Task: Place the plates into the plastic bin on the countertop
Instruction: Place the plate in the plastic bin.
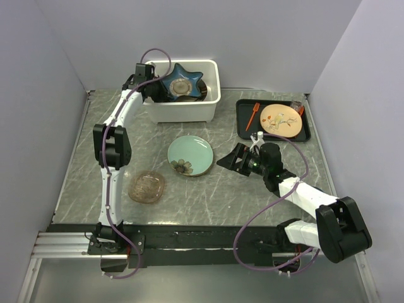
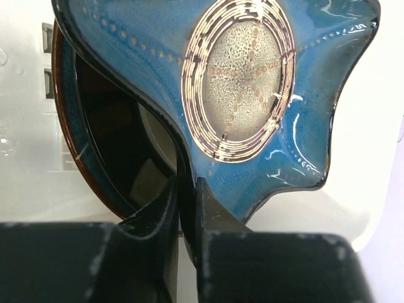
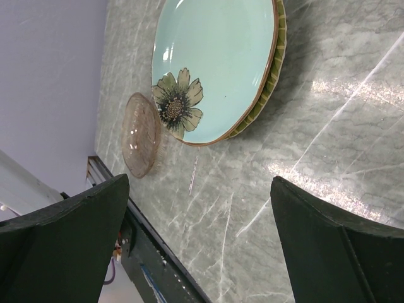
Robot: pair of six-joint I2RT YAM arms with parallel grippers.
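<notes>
Three plates sat out on the table (image 1: 208, 196): the pale green flowered plate (image 1: 190, 155) mid-frame, a ridged yellow-green one under it, and the amber glass plate (image 1: 146, 187) to its lower left. The left hand (image 2: 187, 208) was pinched on the rim of the blue star plate (image 1: 181, 84), inside the white bin (image 1: 183, 112) at upper centre. The right hand (image 1: 233, 158) hovered wide open and empty, just right of the flowered plate.

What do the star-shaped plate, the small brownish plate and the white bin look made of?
Blue star plate: glazed ceramic, likely; glossy highlights, speckled centre. Amber plate: probably glass; the countertop shows through. Plastic bin: seemingly matte white plastic, rounded moulded rim.
</notes>
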